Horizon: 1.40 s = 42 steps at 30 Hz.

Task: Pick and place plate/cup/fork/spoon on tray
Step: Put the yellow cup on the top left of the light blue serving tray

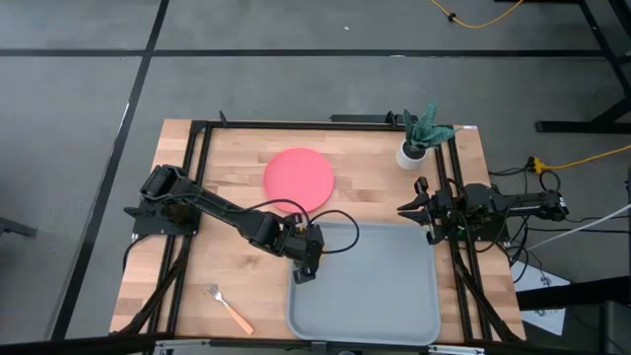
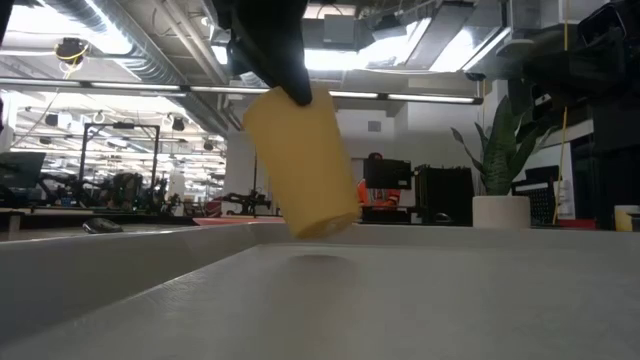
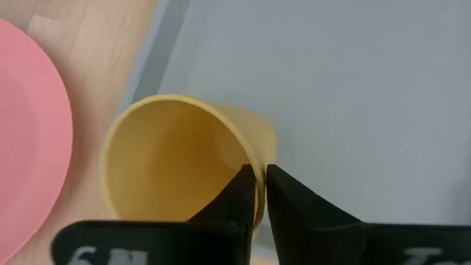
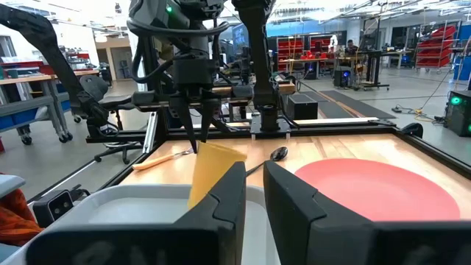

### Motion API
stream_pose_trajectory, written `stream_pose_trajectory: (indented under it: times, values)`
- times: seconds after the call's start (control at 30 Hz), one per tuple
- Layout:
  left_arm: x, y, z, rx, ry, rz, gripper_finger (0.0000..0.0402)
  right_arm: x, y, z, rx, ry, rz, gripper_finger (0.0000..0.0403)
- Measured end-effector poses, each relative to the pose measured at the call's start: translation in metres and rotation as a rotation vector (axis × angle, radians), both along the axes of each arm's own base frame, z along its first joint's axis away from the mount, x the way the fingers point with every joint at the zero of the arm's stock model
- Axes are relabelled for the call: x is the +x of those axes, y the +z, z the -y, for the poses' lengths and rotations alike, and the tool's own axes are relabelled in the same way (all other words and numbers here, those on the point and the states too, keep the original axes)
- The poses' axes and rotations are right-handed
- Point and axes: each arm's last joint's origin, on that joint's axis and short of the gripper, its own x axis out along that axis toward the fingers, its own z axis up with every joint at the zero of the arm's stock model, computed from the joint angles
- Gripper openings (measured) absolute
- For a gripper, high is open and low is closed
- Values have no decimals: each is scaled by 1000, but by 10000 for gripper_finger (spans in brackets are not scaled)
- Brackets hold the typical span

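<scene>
A: Entry. Left gripper is clamped on the rim wall of the cup, one finger inside, one outside. Cup hangs tilted just above the tray, inside the tray's corner nearest the plate.

B: Handling?

A: Judged light and stiff, thin-walled plastic; smooth, so likely to pivot in a one-wall pinch, which would explain the tilt. Rim pinch looks adequate; it should tip upright or roll when released, so release low.

B: The rest?

A: Plate on bare wood just beyond the tray's far edge. Fork on the wood beside the tray's left side, near the table front. Spoon shows only in the right wrist view, left of the plate; hidden under the left arm from above, probably. Right gripper waits off the tray's far right corner, by the potted plant, fingers nearly closed on nothing.

B: Labels?

A: No readable writing on any tableware; white marks on the left gripper body are cut off
</scene>
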Motion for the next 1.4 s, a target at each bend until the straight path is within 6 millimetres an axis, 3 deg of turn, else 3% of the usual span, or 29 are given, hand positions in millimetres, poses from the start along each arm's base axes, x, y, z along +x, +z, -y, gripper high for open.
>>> stream_pose_trajectory:
  times: [0.27, 1.4]
  values:
    - [0, 0, 0, -1, 0, 1, 71, 0, 0, 0, 0, 0, 0, 56]
    - [6, 5, 9, -102, -84, 68, 69, 0, 0, 0, -4, 0, 1, 56]
